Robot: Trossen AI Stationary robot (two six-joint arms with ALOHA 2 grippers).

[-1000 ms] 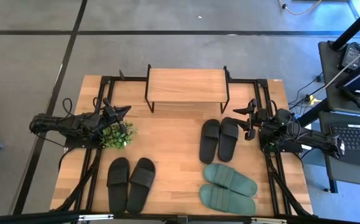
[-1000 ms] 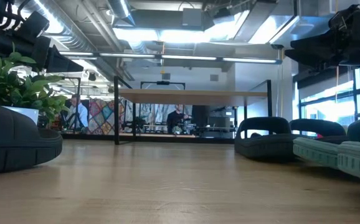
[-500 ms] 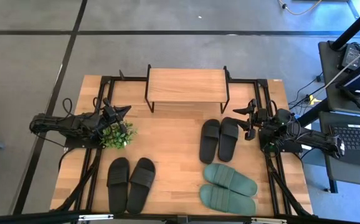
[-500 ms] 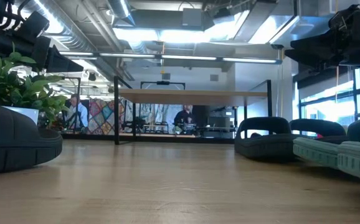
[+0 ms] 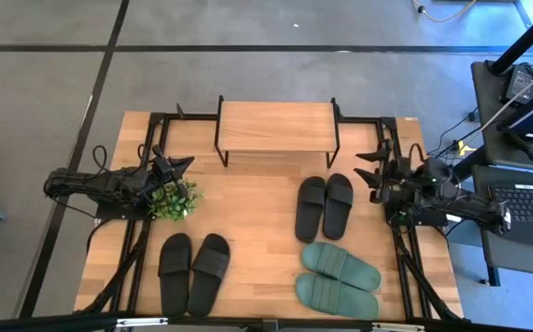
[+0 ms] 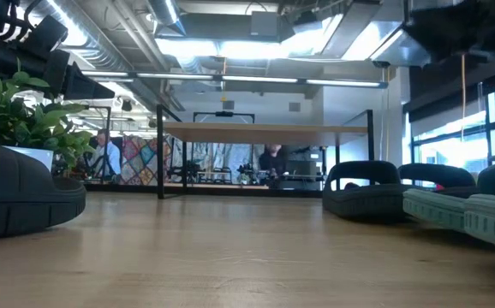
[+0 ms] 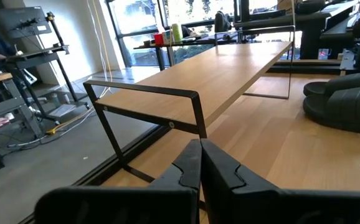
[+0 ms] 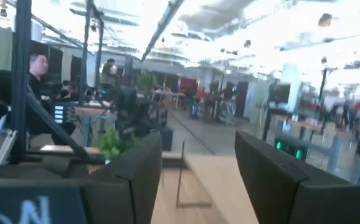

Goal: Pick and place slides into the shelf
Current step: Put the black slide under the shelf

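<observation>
On the tabletop [image 5: 257,198], all six slides are sitting unshelved: black pair [image 5: 324,207] just before the shelf [image 5: 277,126], sage-green pair [image 5: 338,279] nearer, second black pair [image 5: 194,272] front-left. Right gripper [image 5: 372,166] is hovering spread beside the black pair; left gripper [image 5: 180,165] is waiting pressed together by the plant [image 5: 174,199].

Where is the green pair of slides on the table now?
In the high view, the green pair of slides lies at the table's front right, just below the black pair and right of the other black pair.

Shelf [image 5: 277,126] at the table's [image 5: 257,240] far edge, slides [image 5: 324,207] in front.
</observation>
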